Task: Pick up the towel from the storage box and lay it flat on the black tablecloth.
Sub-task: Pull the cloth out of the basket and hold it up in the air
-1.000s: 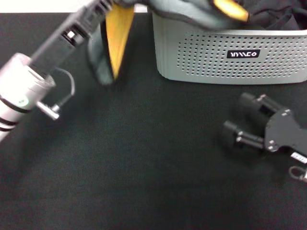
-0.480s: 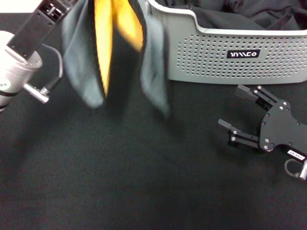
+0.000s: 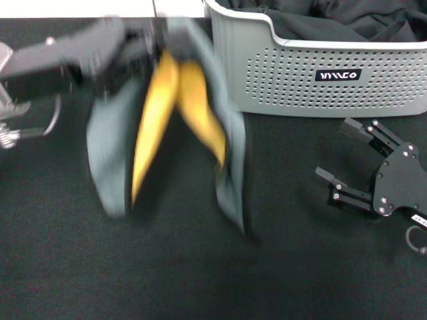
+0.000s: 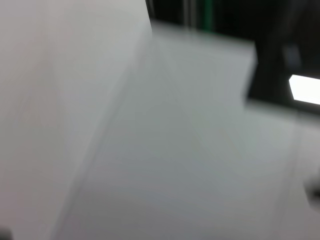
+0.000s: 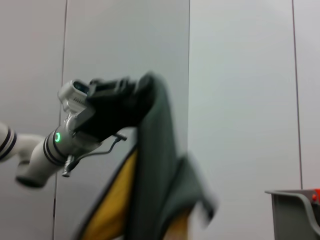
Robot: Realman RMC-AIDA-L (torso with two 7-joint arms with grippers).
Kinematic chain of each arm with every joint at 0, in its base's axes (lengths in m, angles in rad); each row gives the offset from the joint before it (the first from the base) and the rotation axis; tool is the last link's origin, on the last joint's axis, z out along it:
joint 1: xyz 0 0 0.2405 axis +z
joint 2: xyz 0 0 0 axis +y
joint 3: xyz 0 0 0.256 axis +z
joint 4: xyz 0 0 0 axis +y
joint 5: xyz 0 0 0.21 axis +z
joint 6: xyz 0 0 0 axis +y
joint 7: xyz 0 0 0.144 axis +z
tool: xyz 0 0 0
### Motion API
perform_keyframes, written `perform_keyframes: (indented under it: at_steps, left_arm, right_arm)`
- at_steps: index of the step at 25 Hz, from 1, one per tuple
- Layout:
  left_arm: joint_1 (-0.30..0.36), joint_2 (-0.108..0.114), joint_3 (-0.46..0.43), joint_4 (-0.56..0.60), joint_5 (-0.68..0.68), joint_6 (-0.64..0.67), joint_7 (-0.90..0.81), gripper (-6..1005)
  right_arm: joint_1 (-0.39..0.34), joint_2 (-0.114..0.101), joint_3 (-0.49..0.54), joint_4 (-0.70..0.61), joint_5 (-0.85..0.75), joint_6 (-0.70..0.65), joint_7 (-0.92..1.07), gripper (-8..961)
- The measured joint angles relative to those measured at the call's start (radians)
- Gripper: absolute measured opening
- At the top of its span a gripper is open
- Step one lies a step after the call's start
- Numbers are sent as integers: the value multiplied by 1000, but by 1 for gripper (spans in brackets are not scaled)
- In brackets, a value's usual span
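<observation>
Jaws clamped on one top edge, the left gripper (image 3: 150,40) holds the yellow-and-grey fleece towel (image 3: 170,127) up in the air, clear of the pale grey perforated plastic storage box (image 3: 320,73) and hanging in soft folds over the wide black tablecloth (image 3: 200,273). It looks light and limp; a second hold on a free corner would probably help spread it. The right gripper (image 3: 343,163) hovers open above the cloth beside the box.
</observation>
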Motion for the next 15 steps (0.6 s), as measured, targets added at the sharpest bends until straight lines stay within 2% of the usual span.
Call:
perform_keyframes:
  at_steps: [3, 5, 7, 11, 15]
  left_arm:
    - [-6, 72, 131, 59, 74, 15, 0, 29]
    - [-9, 99, 191, 108, 88, 42, -10, 28]
    - [-10, 105, 216, 169, 93, 61, -43, 28]
    - [-19, 97, 218, 291, 106, 63, -148, 29]
    - [-77, 95, 258, 347, 109, 68, -199, 30]
  right_arm:
    - [-7, 0, 0, 2, 1, -3, -3, 871]
    - [-12, 0, 1, 6, 7, -2, -9, 871]
    - [-20, 0, 2, 10, 29, 4, -18, 871]
    - [-40, 0, 0, 15, 89, 11, -25, 870]
    - [-45, 0, -2, 19, 97, 11, 33, 869]
